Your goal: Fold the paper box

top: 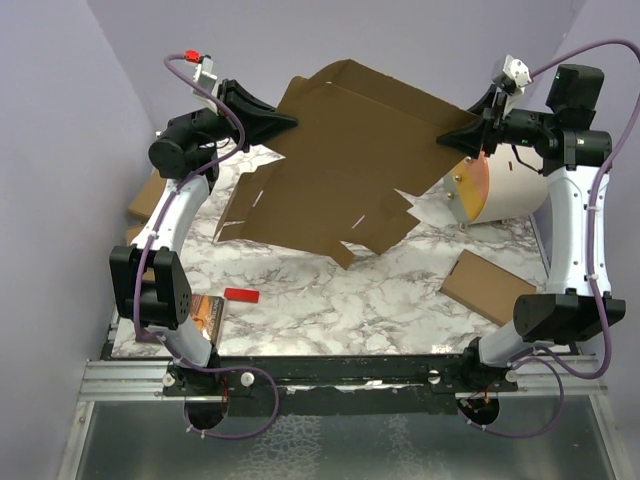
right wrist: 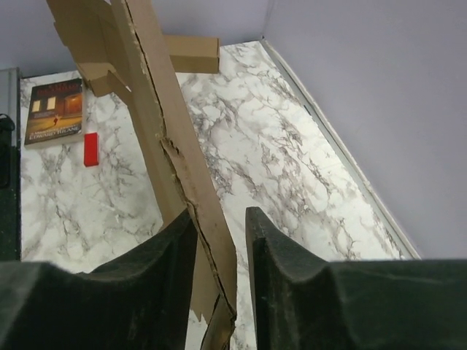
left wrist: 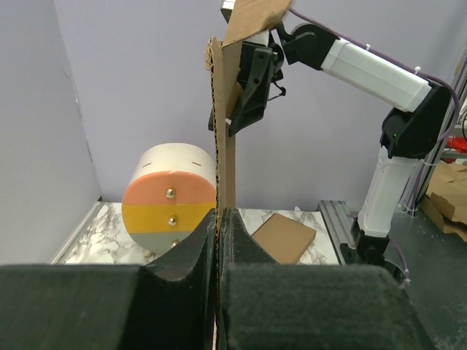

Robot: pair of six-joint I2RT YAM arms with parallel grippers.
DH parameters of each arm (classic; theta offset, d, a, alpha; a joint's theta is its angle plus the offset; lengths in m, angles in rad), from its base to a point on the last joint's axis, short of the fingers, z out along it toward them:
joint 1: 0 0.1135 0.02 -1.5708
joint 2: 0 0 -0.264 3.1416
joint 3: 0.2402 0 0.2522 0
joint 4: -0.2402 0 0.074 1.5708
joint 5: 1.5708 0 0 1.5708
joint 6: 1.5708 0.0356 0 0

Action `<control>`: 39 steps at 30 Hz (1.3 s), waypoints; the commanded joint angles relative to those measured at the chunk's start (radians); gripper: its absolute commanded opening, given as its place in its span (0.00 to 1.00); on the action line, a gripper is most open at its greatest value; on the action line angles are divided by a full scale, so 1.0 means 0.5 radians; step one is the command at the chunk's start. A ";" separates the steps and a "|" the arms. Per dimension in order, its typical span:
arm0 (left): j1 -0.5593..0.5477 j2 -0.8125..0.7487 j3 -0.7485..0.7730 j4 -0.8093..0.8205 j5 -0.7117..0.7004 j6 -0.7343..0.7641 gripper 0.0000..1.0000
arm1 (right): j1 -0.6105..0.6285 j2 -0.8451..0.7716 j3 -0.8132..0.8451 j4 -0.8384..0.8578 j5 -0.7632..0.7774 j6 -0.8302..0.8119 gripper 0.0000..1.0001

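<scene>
Left gripper [left wrist: 217,235]: both fingers [left wrist: 182,266] are pressed together on the left edge of the paper box [top: 350,160], with the corrugated sheet sandwiched edge-on between the pads and no gap showing on either side; the grip point sits at the back left of the marble table [top: 350,300], raised above its surface.

Right gripper [right wrist: 219,244]: the fingers stand a little apart with the opposite corner of the cardboard passing between them; the left finger [right wrist: 175,251] lies flat against the board, and a thin strip of marble shows between the board and the other fingertip; contact deeper in the jaws is hidden; the corner is nevertheless carried clear of the table at the back right.

Paper box: unfolded and largely flat, spanning the space between the two grippers over the back half of the table; it slopes down toward the near side, where loose flaps and tabs hang; whether the lowest flap touches the marble cannot be told; the board is creased and torn along the edge near the right gripper.

Surroundings: a cream cylinder [top: 500,190] with an orange end lies on its side behind the right corner; a small cardboard box [top: 487,287] lies flat at the right; a book [top: 200,318] and a red block [top: 241,295] lie near the left arm's base.
</scene>
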 commanded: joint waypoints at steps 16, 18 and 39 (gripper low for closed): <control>0.024 -0.016 0.070 -0.092 -0.069 0.085 0.02 | 0.014 -0.011 0.219 -0.307 0.121 -0.186 0.01; 0.084 -0.053 0.032 -0.122 -0.157 0.087 0.19 | 0.014 -0.030 0.220 -0.300 0.195 -0.158 0.01; 0.539 -1.115 -1.162 -1.594 -0.799 1.358 0.82 | 0.008 -0.074 0.256 -0.386 0.313 -0.024 0.01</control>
